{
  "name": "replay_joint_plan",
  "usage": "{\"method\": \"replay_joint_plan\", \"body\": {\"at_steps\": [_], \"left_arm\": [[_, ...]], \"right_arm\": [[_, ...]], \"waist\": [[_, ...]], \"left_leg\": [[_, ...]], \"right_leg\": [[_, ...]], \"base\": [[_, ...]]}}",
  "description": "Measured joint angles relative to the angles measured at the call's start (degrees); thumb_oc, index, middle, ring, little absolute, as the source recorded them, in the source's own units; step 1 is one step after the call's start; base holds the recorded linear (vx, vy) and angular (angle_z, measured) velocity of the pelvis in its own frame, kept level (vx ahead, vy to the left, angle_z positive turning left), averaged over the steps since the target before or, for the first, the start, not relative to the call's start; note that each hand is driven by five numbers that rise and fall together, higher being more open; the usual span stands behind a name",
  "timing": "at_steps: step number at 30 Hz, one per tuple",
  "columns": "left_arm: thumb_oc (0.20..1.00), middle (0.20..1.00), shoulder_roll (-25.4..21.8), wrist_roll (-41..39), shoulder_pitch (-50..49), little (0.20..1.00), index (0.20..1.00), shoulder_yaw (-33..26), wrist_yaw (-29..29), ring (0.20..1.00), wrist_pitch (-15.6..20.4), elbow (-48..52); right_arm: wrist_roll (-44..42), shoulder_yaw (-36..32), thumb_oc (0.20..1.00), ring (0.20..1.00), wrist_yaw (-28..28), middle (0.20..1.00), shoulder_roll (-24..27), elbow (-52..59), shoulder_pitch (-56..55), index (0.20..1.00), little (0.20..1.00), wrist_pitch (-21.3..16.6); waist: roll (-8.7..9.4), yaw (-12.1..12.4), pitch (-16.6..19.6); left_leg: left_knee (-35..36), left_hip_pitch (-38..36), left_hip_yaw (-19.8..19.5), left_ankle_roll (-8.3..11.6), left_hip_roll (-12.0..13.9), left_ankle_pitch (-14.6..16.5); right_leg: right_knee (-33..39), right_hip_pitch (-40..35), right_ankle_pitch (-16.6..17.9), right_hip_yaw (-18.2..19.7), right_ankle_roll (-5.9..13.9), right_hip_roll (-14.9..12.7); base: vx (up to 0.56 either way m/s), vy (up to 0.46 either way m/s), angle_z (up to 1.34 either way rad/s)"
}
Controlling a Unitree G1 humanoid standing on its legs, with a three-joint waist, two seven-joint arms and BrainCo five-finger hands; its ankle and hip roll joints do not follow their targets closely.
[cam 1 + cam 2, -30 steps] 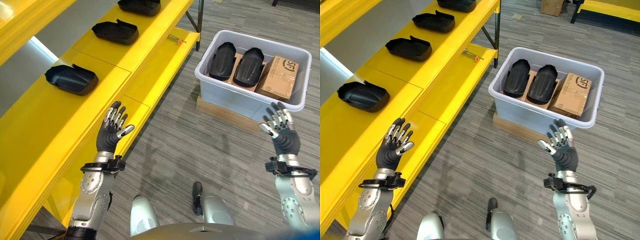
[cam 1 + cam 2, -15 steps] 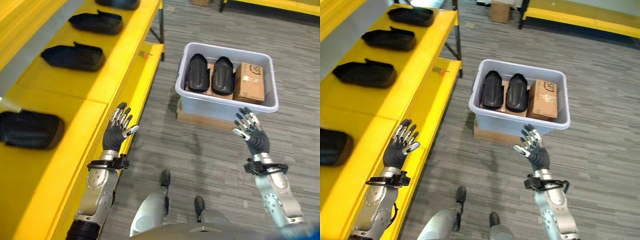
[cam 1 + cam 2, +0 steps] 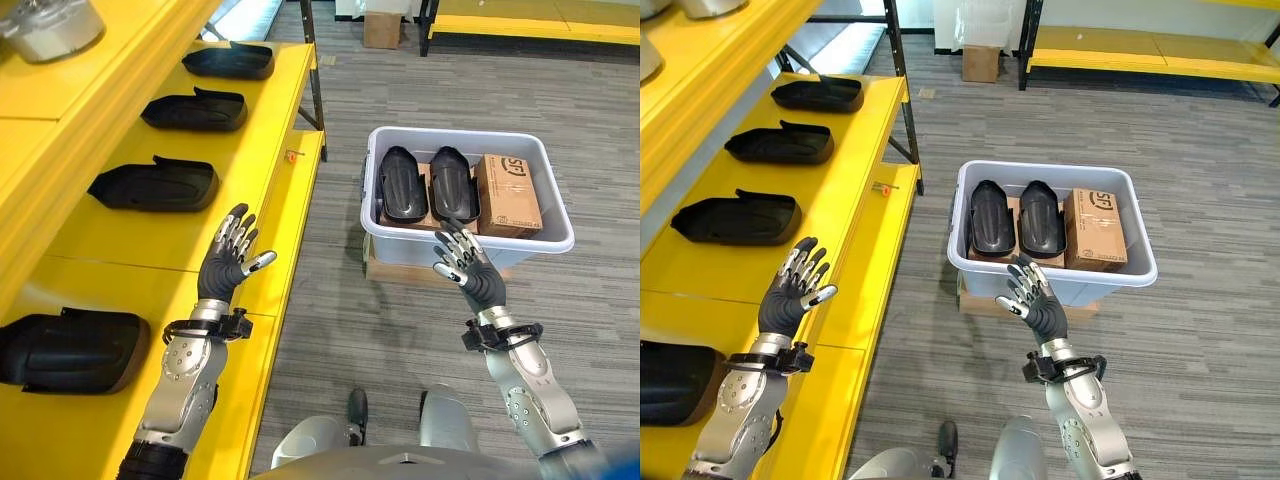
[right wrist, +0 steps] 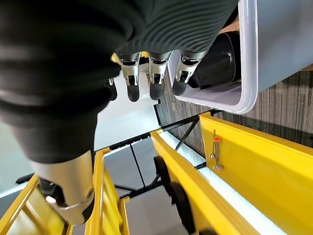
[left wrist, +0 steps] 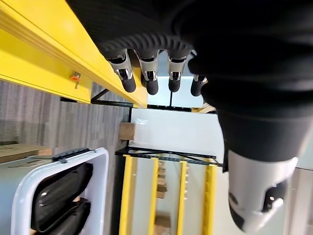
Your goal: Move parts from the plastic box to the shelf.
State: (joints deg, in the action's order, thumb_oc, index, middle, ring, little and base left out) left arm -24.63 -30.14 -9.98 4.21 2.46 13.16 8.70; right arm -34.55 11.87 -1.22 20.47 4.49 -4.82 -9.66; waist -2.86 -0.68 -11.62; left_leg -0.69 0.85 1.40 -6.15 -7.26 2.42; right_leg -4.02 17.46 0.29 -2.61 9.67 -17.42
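I see the left hand [image 3: 228,268] raised at 9 o'clock of centre, over the front edge of the yellow shelf [image 3: 130,235], pointing forward, fingers straight and spread, holding nothing. I see the right hand [image 3: 468,272] raised at 4 o'clock of centre, just in front of the near wall of the plastic box [image 3: 468,227], fingers likewise straight and spread, empty. The plastic box, pale grey, stands on the grey carpet floor [image 3: 330,310] at 2 o'clock, on a flat cardboard sheet [image 3: 385,271]. Inside it, two black moulded parts [image 3: 404,184] lie side by side at the box's left and middle; a brown cardboard carton [image 3: 508,195] fills its right end. On the shelf, four more black parts lie in a row running from 8 o'clock [image 3: 68,347] through [image 3: 155,184] and [image 3: 196,108] to 11 o'clock [image 3: 229,60], well apart from each other. A small orange-tipped item [image 3: 291,155] lies on the shelf's lower ledge, near 12 o'clock.
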Motion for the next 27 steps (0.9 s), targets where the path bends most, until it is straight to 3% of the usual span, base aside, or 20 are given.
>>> {"method": "replay_joint_plan", "body": {"at_steps": [1,2,4,5,6,8,10,13,16,17,18,20,21,22,23,24,25,26,27], "left_arm": [[1.000,1.000,0.0,0.0,0.0,1.000,1.000,0.0,0.0,1.000,-0.1,-0.7],[1.000,1.000,0.7,0.4,0.0,1.000,1.000,-0.8,0.0,1.000,-0.1,-2.3],[1.000,1.000,3.3,0.5,-0.9,1.000,1.000,-2.2,0.3,1.000,0.0,-3.5],[1.000,1.000,5.3,1.6,-0.3,1.000,1.000,-1.9,0.4,1.000,-0.1,-3.4],[1.000,1.000,5.8,2.2,-0.2,1.000,1.000,-1.3,0.3,1.000,0.0,-2.8],[1.000,1.000,7.0,2.2,0.0,1.000,1.000,-0.5,0.3,1.000,0.0,-2.9],[1.000,1.000,7.2,2.1,-0.5,1.000,1.000,0.2,0.2,1.000,-0.1,-2.9],[1.000,1.000,6.6,1.2,0.5,1.000,1.000,-0.3,0.0,1.000,0.0,-2.7],[1.000,1.000,6.2,-0.3,0.9,1.000,1.000,-0.3,-0.1,1.000,-0.1,-2.3],[1.000,1.000,5.9,-0.5,0.2,1.000,1.000,-0.3,-0.7,1.000,-0.1,-2.0],[1.000,1.000,6.1,-0.6,-0.3,1.000,1.000,-0.4,-0.9,1.000,-0.1,-1.2],[1.000,1.000,6.0,-0.6,-2.6,1.000,1.000,-0.4,-1.3,1.000,-0.3,-0.5],[1.000,1.000,6.0,-0.7,-2.8,1.000,1.000,-0.3,-1.4,1.000,-0.7,-0.6],[1.000,1.000,6.0,-0.7,-2.6,1.000,1.000,-0.3,-1.4,1.000,-0.8,-0.6],[1.000,1.000,6.6,-0.7,-2.3,1.000,1.000,-0.1,-1.4,1.000,-0.8,-1.6],[1.000,1.000,6.6,-0.7,-1.8,1.000,1.000,-0.5,-1.4,1.000,-0.7,-1.1],[1.000,1.000,6.8,-0.7,-1.7,1.000,1.000,-0.6,-1.2,1.000,-0.7,-2.2],[1.000,1.000,6.4,-0.7,-2.1,1.000,1.000,0.3,-1.3,1.000,-1.5,-2.1],[1.000,1.000,7.5,-0.6,-2.4,1.000,1.000,0.2,-1.4,1.000,-1.4,-1.4]], "right_arm": [[0.0,-0.1,1.000,1.000,0.4,1.000,0.0,-0.1,0.0,1.000,1.000,0.1],[1.0,0.0,1.000,1.000,0.5,1.000,-0.1,-0.2,0.4,1.000,1.000,0.2],[2.3,-0.6,1.000,1.000,0.6,1.000,0.0,0.7,0.1,1.000,1.000,0.2],[2.3,-1.4,1.000,1.000,1.0,1.000,0.0,0.4,-0.4,1.000,1.000,0.2],[2.3,-1.5,1.000,1.000,1.4,1.000,0.1,0.3,-0.4,1.000,1.000,0.2],[2.3,-2.7,1.000,1.000,1.5,1.000,1.1,0.3,1.5,1.000,1.000,0.0],[2.2,-3.4,1.000,1.000,1.6,1.000,1.8,-0.2,2.3,1.000,1.000,0.0],[2.1,-3.4,1.000,1.000,1.5,1.000,3.1,-0.6,1.9,1.000,1.000,-0.1],[2.1,-3.7,1.000,1.000,1.5,1.000,3.2,-0.8,0.0,1.000,1.000,-0.1],[2.2,-4.4,1.000,1.000,1.4,1.000,4.6,-0.8,-2.1,1.000,1.000,-0.1],[2.2,-5.6,1.000,1.000,1.5,1.000,4.7,-0.1,-3.5,1.000,1.000,-0.1],[2.2,-6.8,1.000,1.000,1.6,1.000,4.3,0.3,-4.7,1.000,1.000,-0.1],[2.2,-6.9,1.000,1.000,1.6,1.000,4.3,0.4,-4.6,1.000,1.000,-0.1],[2.2,-6.9,1.000,1.000,1.6,1.000,4.2,0.5,-4.4,1.000,1.000,-0.1],[2.2,-7.4,1.000,1.000,1.5,1.000,4.1,-0.1,-4.0,1.000,1.000,-0.1],[2.2,-7.4,1.000,1.000,1.6,1.000,4.7,0.3,-3.9,1.000,1.000,-0.1],[2.2,-7.1,1.000,1.000,1.6,1.000,4.8,-0.1,-3.9,1.000,1.000,-0.2],[2.2,-7.4,1.000,1.000,1.7,1.000,3.9,0.4,-4.3,1.000,1.000,-0.3],[2.2,-7.4,1.000,1.000,1.7,1.000,4.4,1.0,-4.5,1.000,1.000,-0.3]], "waist": [[0.94,-1.1,0.1],[1.68,-2.0,-0.3],[2.40,-2.3,0.0],[3.56,-2.9,0.8],[5.63,-2.9,3.3],[2.40,-3.0,2.3],[1.94,-3.2,2.1],[1.67,-3.4,2.4],[1.78,-3.3,2.3],[3.35,-3.0,1.4],[4.15,-3.1,0.8],[5.61,-3.1,0.1],[5.62,-3.2,0.1],[5.88,-3.1,0.1],[4.21,-2.3,-0.6],[4.02,-1.6,-0.9],[3.78,-1.6,-1.3],[4.03,-1.7,-1.2],[2.97,-1.6,-2.0]], "left_leg": [[0.2,-0.8,-0.2,-0.09,0.0,-0.1],[0.4,-2.6,-0.3,1.14,0.6,0.9],[1.1,-5.9,-0.1,2.77,2.5,2.7],[2.7,-8.9,-1.9,4.81,3.8,3.3],[2.5,-9.0,-3.6,7.20,4.8,4.8],[0.9,-7.6,-3.6,9.27,9.0,4.3],[-1.9,-6.7,-2.2,12.31,10.9,2.1],[-6.7,-4.9,-2.4,13.10,15.1,1.8],[-17.9,0.1,-4.3,15.24,18.0,0.3],[-29.3,5.9,-6.7,16.69,18.2,-5.9],[-34.6,9.5,-5.0,15.64,19.0,-7.2],[-35.1,11.8,-0.8,15.15,19.3,-5.7],[-30.6,12.2,-0.3,15.29,19.0,-5.3],[-21.5,11.1,-0.5,15.04,18.2,-5.3],[-0.2,7.9,-3.7,15.46,20.9,-7.1],[6.7,6.4,-4.7,16.07,24.3,-7.7],[6.7,6.7,-2.6,16.90,28.6,-9.3],[6.7,8.0,0.2,16.07,27.3,-10.5],[6.4,7.5,-1.7,16.67,26.4,-11.9]], "right_leg": [[9.4,-0.6,5.8,0.0,0.14,-1.1],[9.8,-0.7,9.4,-3.3,1.01,-2.0],[9.7,-2.9,12.2,-7.6,0.67,-1.3],[9.7,-7.7,12.8,-8.5,0.59,-0.2],[9.2,-11.1,11.6,-7.5,-1.48,1.6],[6.6,-9.8,11.3,-7.3,-3.42,5.2],[5.6,-10.2,9.4,-7.5,-5.33,7.0],[4.8,-10.8,4.7,-7.7,-7.97,11.5],[4.5,-11.6,2.2,-7.9,-11.22,15.5],[2.3,-12.1,-0.7,-8.3,-14.76,16.3],[2.2,-12.7,-1.5,-8.5,-15.24,16.5],[2.1,-13.6,-1.9,-8.7,-14.50,16.8],[2.8,-14.2,-2.1,-8.1,-13.91,17.4],[3.9,-14.6,-2.1,-7.5,-11.83,17.7],[-1.5,-13.0,-8.7,-10.2,-2.77,17.9],[-6.1,-11.4,-9.1,-12.4,-6.74,17.3],[-6.8,-12.3,-9.7,-12.1,-13.17,18.9],[-6.1,-13.3,-10.1,-12.3,-1.42,17.5],[-8.8,-11.9,-8.6,-11.3,3.68,17.1]], "base": [[0.31,-0.281,0.02],[0.30,-0.302,-0.07],[0.30,-0.374,0.05],[0.41,-0.586,0.66],[0.27,-0.430,0.53],[0.13,-0.243,0.22],[0.13,-0.361,0.07],[0.13,-0.332,-0.11],[0.19,-0.336,-0.07],[0.23,-0.336,0.13],[0.19,-0.167,0.18],[0.16,0.022,-0.02],[0.26,0.133,-0.18],[0.31,0.223,-0.20],[0.32,0.255,-0.42],[0.19,0.166,-0.48],[0.20,0.164,-0.44],[0.20,0.183,-0.48],[0.26,0.261,-0.71]]}}
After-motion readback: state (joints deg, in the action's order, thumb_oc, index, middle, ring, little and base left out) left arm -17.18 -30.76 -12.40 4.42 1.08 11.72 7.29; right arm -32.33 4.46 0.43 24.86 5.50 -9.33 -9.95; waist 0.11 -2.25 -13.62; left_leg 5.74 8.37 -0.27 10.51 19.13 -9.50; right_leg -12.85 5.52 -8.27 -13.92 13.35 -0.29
